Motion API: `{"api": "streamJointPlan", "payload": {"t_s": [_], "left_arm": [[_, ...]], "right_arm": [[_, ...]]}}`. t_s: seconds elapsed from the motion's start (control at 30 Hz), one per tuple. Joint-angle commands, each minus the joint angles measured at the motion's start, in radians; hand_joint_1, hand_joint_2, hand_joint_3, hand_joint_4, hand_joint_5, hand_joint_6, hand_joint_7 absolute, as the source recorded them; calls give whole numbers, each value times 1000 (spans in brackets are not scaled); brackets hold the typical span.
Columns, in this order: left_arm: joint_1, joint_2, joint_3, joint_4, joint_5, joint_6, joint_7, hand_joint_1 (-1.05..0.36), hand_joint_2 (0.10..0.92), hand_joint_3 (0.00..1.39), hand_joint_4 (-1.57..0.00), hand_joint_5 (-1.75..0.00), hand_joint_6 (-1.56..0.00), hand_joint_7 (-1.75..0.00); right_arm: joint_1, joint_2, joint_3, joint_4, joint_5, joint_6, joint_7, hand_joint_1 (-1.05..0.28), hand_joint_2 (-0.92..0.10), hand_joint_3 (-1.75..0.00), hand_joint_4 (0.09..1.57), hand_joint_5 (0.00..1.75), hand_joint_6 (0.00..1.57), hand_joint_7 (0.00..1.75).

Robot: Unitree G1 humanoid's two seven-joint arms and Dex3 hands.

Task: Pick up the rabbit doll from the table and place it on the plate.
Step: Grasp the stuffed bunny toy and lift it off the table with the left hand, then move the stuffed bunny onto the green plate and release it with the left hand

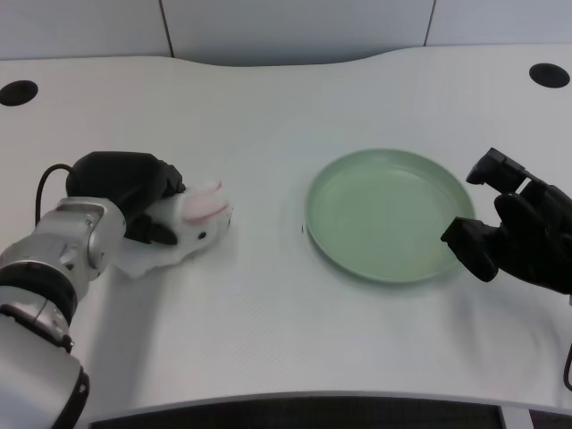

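Head view: looking down on a white table (268, 331) whose near edge is running along the bottom of the picture.
Left hand (134, 192): lying at the picture's left, its black fingers (164, 234) curling over and around the rabbit doll, gripping its rear part against the table.
Rabbit doll (197, 223): sitting directly under and just right of the left hand, resting on the table, white with pink-lined ears.
Doll's long axis: running roughly from the hand's palm out toward the plate, slightly tilted up to the right; the head with its dark eye is pointing away from the hand, the ears (204, 201) are sticking up and right.
Doll's hidden part: the body end is lying under the fingers, so its outline there is not showing.
Plate (391, 214): pale green and round, standing well apart from the hand on its right, rim raised, inside bare.
Room between: a broad strip of bare table is lying between the doll's head and the plate's near rim.
Edges: the table's far edge is curving well beyond the hand; the near edge is lying well below it, with the silver forearm (63, 259) crossing that space.
Cable holes (18, 92): dark ovals sitting far beyond the hand at both back corners.
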Motion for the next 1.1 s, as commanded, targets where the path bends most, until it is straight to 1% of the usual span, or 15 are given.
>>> {"api": "streamJointPlan", "payload": {"t_s": [0.03,0.07,0.13,0.4,0.47,0.5,0.53,0.57,0.6,0.63,0.7,0.8,0.97,1.0,1.1], "left_arm": [[1,5,-16,15,15,1,6,-566,921,197,-877,-908,-1141,-103],[-3,5,-15,15,12,1,5,-559,921,223,-920,-773,-1135,-81],[-33,8,-11,13,6,-10,0,-549,921,237,-962,-712,-1148,-77],[-169,19,20,0,-17,-89,27,-498,921,265,-994,-784,-1142,-48],[-188,17,18,0,-14,-99,39,-497,921,263,-1047,-698,-1176,-51],[-204,12,18,-2,-15,-108,43,-497,921,257,-1053,-761,-1204,-72],[-218,5,20,-3,-16,-113,41,-497,921,244,-992,-1022,-1233,-159],[-234,-4,19,-3,-15,-117,37,-499,921,238,-945,-1218,-1167,-394],[-246,-11,18,-4,-14,-119,34,-518,921,254,-916,-1359,-1010,-784],[-255,-18,18,-4,-15,-123,28,-526,921,263,-904,-1414,-941,-947],[-274,-48,27,-5,-27,-138,13,-535,921,281,-845,-1561,-821,-1237],[-286,-94,45,-7,-47,-167,5,-526,921,255,-823,-1691,-748,-1462],[-285,-157,63,-6,-78,-188,-17,-543,921,264,-821,-1708,-725,-1513],[-277,-187,76,-6,-95,-194,-28,-559,921,289,-837,-1731,-680,-1651],[-261,-239,90,-7,-119,-206,-47,-576,921,309,-855,-1745,-651,-1736]], "right_arm": [[11,-4,-3,-5,3,-9,5,-566,-920,-65,1014,1746,759,1746],[12,-4,-3,-6,3,-9,4,-569,-920,-64,1014,1746,760,1746],[10,-4,-4,-5,4,-6,3,-570,-920,-62,1014,1746,762,1746],[9,-2,1,-5,-2,-19,-3,-572,-919,-61,1019,1746,768,1746],[9,-1,2,-4,-1,-18,-3,-576,-915,-56,1020,1746,769,1746],[9,1,0,-3,3,-17,3,-572,-916,-58,1019,1746,766,1746],[9,3,-3,-3,6,-16,7,-561,-919,-63,1018,1746,759,1746],[9,4,-5,-2,10,-12,9,-555,-920,-67,1016,1746,754,1746],[8,5,-7,-1,12,-8,12,-548,-920,-68,1013,1746,747,1746],[7,6,-7,-1,13,-7,14,-544,-921,-68,1010,1746,741,1746],[8,11,-8,-3,12,-22,17,-545,-921,-80,1007,1746,740,1746],[8,17,-4,-7,6,-35,11,-559,-918,-90,1012,1746,751,1746],[8,26,-4,-10,7,-45,15,-557,-921,-88,1012,1746,748,1746],[7,28,-2,-11,6,-46,18,-559,-921,-83,1018,1746,763,1746],[6,32,2,-15,3,-51,17,-563,-921,-82,1023,1746,772,1746]]}}
